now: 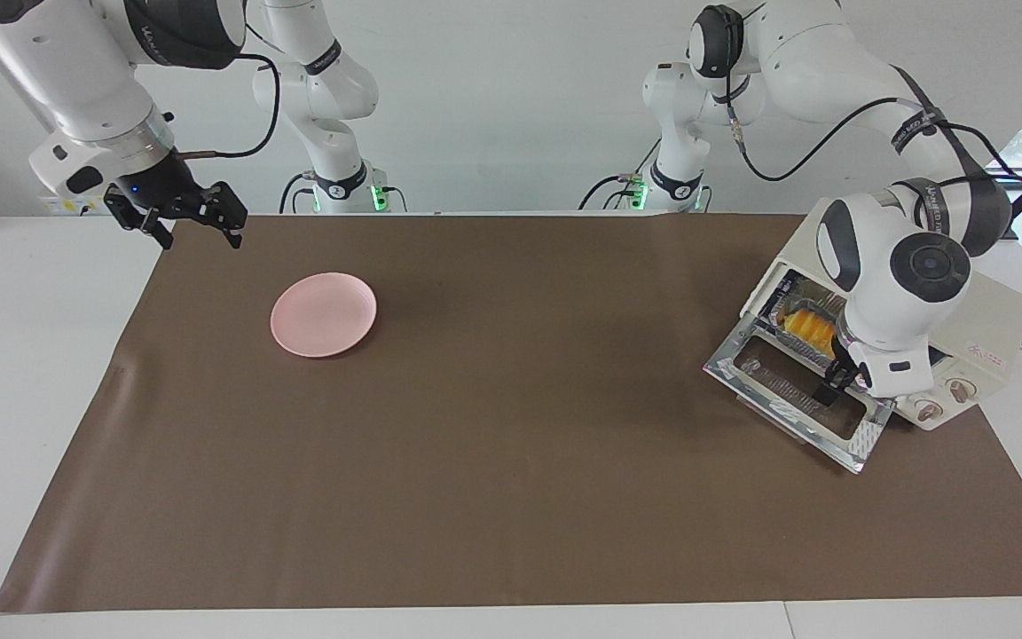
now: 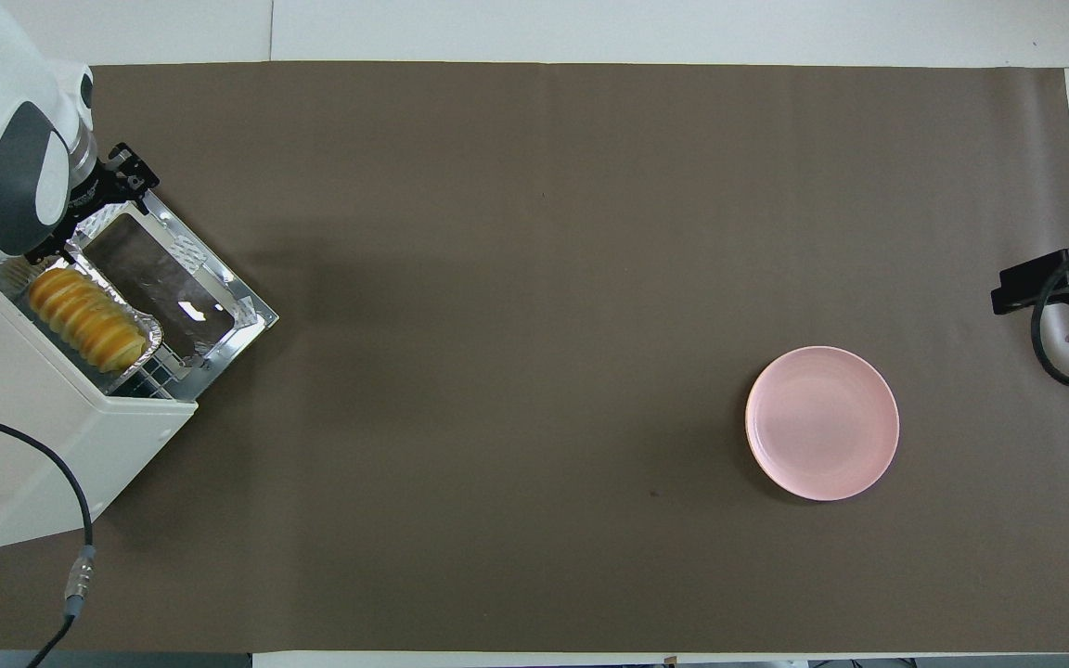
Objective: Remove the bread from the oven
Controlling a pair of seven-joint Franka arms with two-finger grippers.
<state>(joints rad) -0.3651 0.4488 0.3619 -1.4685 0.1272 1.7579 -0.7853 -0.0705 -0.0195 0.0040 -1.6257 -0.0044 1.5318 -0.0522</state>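
bread (image 2: 86, 318) in foil tray (image 2: 147, 327) in open oven (image 2: 52, 436); left claw (image 1: 833, 383) over door, grip unclear

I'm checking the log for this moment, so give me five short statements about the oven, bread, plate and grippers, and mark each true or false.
1. The oven door is open. True.
2. The bread lies on the pink plate. False: it sits in a foil tray at the oven's mouth; nothing lies on the plate.
3. The left gripper is over the open door. True.
4. The right gripper holds the bread. False: it waits over the edge of the brown mat at the right arm's end, holding nothing.
5. The plate stands beside the oven. False: it is toward the right arm's end.
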